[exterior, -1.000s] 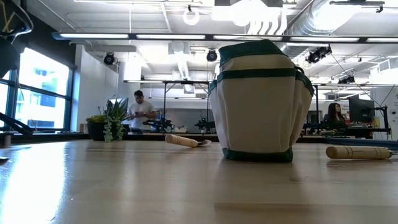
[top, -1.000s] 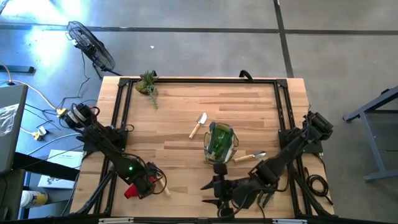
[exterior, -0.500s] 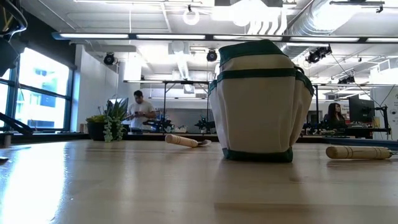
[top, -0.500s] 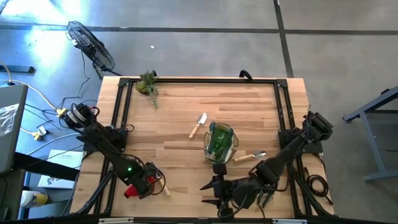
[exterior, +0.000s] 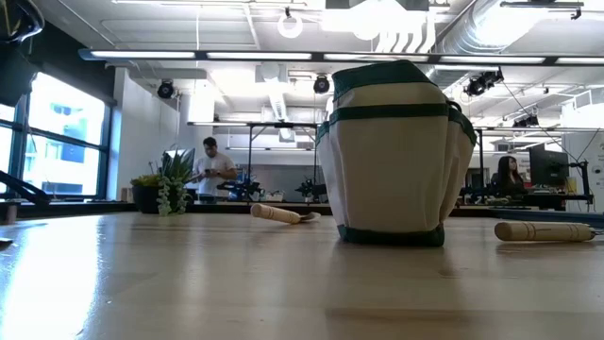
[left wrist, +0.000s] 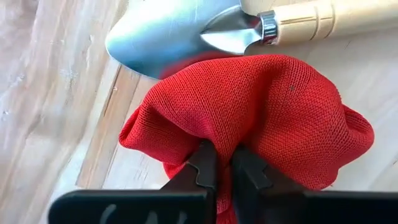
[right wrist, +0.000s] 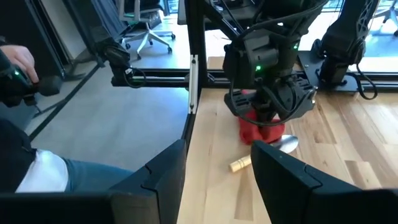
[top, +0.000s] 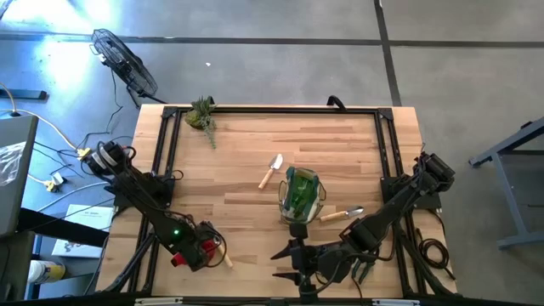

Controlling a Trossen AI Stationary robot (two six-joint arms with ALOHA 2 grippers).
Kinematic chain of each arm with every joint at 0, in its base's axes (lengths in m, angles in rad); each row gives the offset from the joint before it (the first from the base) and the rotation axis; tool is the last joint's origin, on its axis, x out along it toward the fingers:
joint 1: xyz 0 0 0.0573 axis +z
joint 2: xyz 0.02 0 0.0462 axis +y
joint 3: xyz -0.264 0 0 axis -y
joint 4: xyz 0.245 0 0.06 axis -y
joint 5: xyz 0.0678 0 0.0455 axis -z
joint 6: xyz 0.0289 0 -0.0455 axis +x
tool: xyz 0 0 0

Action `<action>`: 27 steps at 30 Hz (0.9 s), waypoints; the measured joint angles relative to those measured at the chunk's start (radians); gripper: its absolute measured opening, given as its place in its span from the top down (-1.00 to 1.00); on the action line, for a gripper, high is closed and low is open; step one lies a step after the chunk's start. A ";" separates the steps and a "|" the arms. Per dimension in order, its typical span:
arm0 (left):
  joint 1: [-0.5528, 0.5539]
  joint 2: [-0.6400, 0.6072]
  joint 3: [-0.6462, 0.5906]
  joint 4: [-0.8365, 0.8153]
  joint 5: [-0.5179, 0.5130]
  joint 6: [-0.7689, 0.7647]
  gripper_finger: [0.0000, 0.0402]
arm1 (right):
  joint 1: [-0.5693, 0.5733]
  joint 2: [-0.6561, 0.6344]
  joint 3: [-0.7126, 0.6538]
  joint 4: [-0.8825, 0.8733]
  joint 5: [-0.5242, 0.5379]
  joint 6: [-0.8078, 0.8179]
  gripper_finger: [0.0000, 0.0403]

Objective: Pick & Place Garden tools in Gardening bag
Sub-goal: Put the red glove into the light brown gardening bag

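Near the table's near-left corner lies the red glove (left wrist: 249,106), bunched up, with my left gripper (left wrist: 222,163) shut on it; in the high view the glove (top: 178,260) shows beside that gripper (top: 194,252). A wooden-handled trowel (left wrist: 180,34) lies right beside the glove, its blade partly under it. The gardening bag (top: 300,194) stands upright at mid-table, and another trowel (top: 270,171) and a wooden-handled tool (top: 342,214) lie flat on either side of it. My right gripper (right wrist: 214,180) hovers open near the front edge, nothing between its fingers. My left gripper pinches a raised fold of the red glove (left wrist: 219,138) between its two fingers (left wrist: 204,167), coming from above and pointing down. How many layers are in the fold does not show. The glove sits bunched on the table, one edge over the trowel's blade (left wrist: 158,53).
A leafy plant clump (top: 202,114) lies at the far left corner. Black frame rails (top: 161,144) run along the table's sides. In the low view, people (exterior: 212,170) are in the room beyond the table. Bare wood lies between the glove and the bag.
My left gripper has shut on the red glove, which now shows as a smaller, tighter bunch under it in the high view. The bag and the other tools have stayed where they were.
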 joint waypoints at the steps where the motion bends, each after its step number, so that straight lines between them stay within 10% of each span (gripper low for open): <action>1: 0.000 0.002 0.009 -0.018 0.005 0.004 0.95 | -0.003 0.000 0.000 0.000 0.000 -0.001 0.15; 17: 0.000 0.006 0.350 -0.439 -0.008 0.143 0.95 | -0.009 0.000 0.000 -0.012 -0.129 0.005 0.15; 27: -0.037 0.002 0.614 -0.379 -0.407 0.369 0.95 | -0.009 0.000 0.000 -0.169 -0.145 0.023 0.15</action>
